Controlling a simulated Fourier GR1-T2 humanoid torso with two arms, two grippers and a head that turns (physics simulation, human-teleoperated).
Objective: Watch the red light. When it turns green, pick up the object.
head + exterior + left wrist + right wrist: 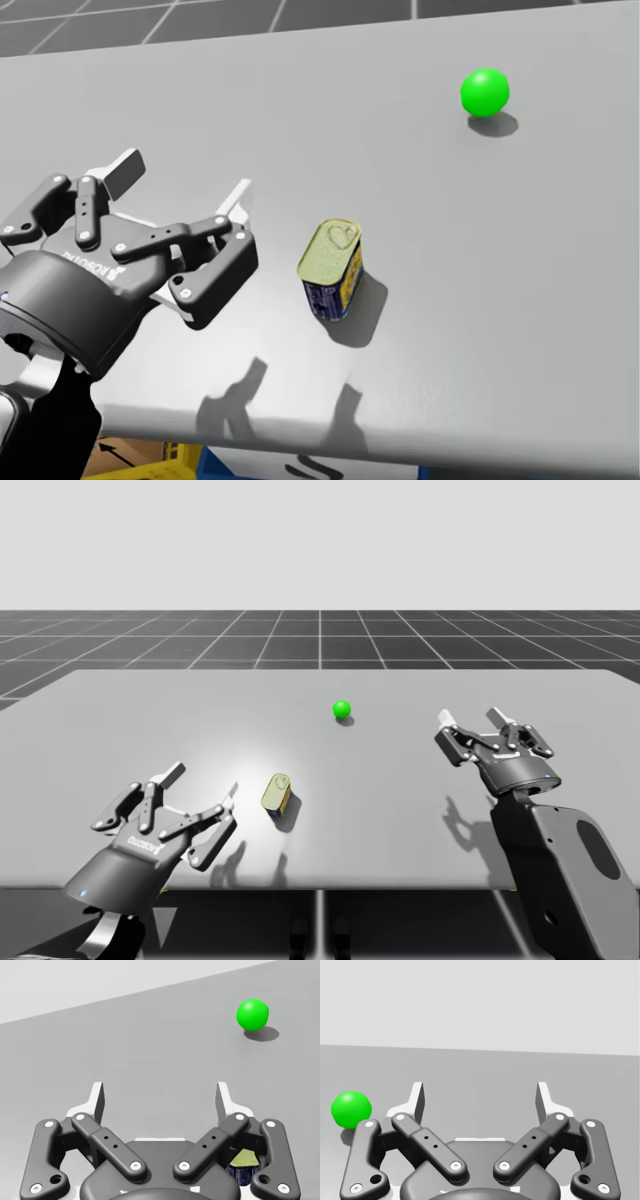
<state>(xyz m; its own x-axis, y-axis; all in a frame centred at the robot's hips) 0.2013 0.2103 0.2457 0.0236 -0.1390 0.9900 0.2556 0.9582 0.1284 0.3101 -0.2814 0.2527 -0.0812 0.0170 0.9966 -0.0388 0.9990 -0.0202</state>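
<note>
— High view first: the light [342,709] is green, so we may go. The tin [277,794] sits near the front edge of the desk [120,720], just to the right of our left claw [200,787], whose fingers are spread with nothing between them. Our right claw [471,718], likewise spread and holding nothing, is well apart from the tin.

— Then the left arm is the nearer one. Head view?

— The tin [333,265] stands lid up, with a blue wall below. We judge its long axis runs roughly away from us, leaning a little right. It stands apart from the left claw [182,182].

— Left wrist view: the tin [243,1160] is beside and under the right-hand finger's linkage, not between the fingers. We'd need to shift right first.

— Right wrist view: fingers spread, grey desk ahead, the light [351,1109] beside them. The desk looks smooth and plain, and a pale background lies beyond it.
</note>
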